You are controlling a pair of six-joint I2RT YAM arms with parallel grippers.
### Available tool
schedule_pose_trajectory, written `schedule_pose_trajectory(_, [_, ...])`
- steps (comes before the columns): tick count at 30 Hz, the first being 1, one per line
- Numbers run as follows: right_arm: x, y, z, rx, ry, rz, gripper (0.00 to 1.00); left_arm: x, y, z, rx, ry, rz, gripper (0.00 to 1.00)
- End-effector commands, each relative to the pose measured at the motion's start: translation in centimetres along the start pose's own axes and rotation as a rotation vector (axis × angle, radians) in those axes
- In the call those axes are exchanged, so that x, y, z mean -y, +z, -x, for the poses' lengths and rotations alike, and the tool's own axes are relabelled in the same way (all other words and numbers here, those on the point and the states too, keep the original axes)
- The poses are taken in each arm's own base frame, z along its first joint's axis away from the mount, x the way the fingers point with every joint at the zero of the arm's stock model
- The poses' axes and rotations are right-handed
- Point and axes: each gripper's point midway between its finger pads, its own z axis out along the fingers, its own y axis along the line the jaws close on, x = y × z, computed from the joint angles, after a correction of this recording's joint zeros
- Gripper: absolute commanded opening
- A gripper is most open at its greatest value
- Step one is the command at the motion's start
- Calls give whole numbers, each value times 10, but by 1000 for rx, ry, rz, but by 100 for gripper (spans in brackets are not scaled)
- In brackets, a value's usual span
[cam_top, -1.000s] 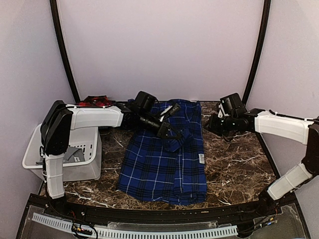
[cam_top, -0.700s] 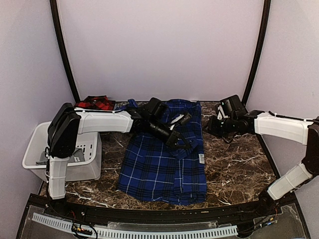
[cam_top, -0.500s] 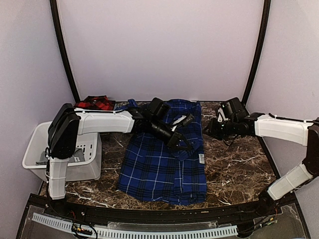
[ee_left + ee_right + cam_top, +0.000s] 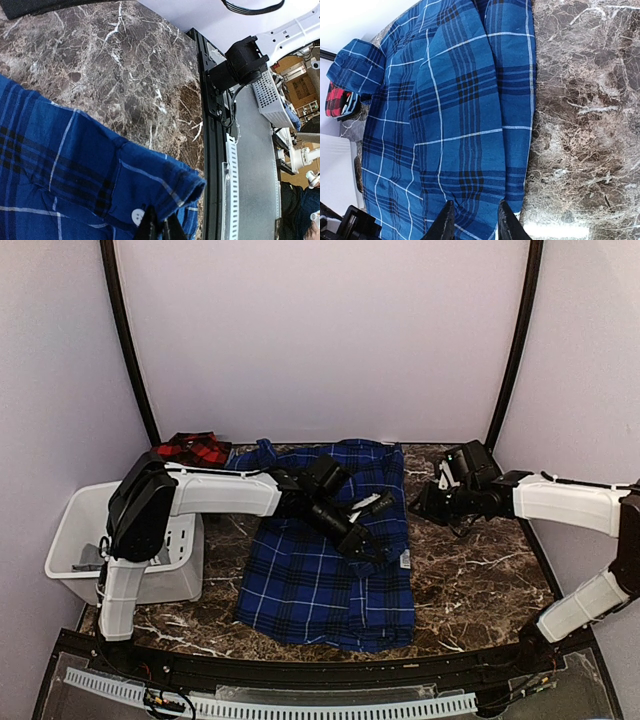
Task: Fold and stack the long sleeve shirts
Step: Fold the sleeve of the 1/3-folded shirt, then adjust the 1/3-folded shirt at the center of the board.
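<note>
Soft plaid blue shirt [image 4: 320, 580], thin white lines, lies flat mid veined marble surface [image 4: 470, 570]. My left end effector [image 4: 160, 229] is clamped on its cuff beside a white button [image 4: 137, 216]. My right end effector [image 4: 474, 224] is apart at the blue shirt's right edge. Red shirt [image 4: 192, 448] is crumpled off its far-left corner.

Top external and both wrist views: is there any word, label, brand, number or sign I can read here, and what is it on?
No text can be read in any of the three views.
White tag at the right edge of the dark blue shirt: too small to read; it is not clear whether it bears any print.
Arms, bin and table: no legible markings.
</note>
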Motion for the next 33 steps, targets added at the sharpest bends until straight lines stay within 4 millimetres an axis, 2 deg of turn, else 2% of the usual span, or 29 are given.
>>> schedule_pose_trajectory(1, [-3, -4, 2, 21, -15, 27, 27, 16, -2, 3, -12, 27, -53, 12])
schedule_pose_trajectory(10, [-9, 3, -12, -35, -38, 71, 28, 33, -6, 9, 6, 35, -150, 41])
schedule_pose_trajectory(14, [-14, 9, -17, -61, -58, 86, 28, 26, -19, 24, 65, -2, -137, 44])
schedule_pose_trajectory(15, [-15, 11, -17, -63, -58, 89, 28, 19, -21, 24, 81, -25, -119, 44])
schedule_pose_trajectory(16, [-19, 13, -14, -57, -60, 97, 28, 9, -32, 38, 139, -46, -84, 44])
schedule_pose_trajectory(17, [-23, 15, -8, -47, -65, 106, 28, 2, -35, 41, 168, -57, -66, 43])
schedule_pose_trajectory(20, [-37, 26, 16, -11, -85, 129, 27, -40, -60, 58, 282, -173, 72, 40])
schedule_pose_trajectory(22, [-50, 38, 33, 0, -98, 166, 27, -67, -73, 61, 339, -248, 159, 38])
schedule_pose_trajectory(25, [-58, 63, 58, 12, -112, 183, 25, -95, -88, 62, 402, -331, 223, 29])
schedule_pose_trajectory(29, [-59, 92, 96, 31, -87, 204, 23, -121, -100, 63, 455, -403, 325, 29])
schedule_pose_trajectory(33, [-59, 115, 125, 63, -94, 183, 25, -166, -126, 62, 514, -456, 512, 32])
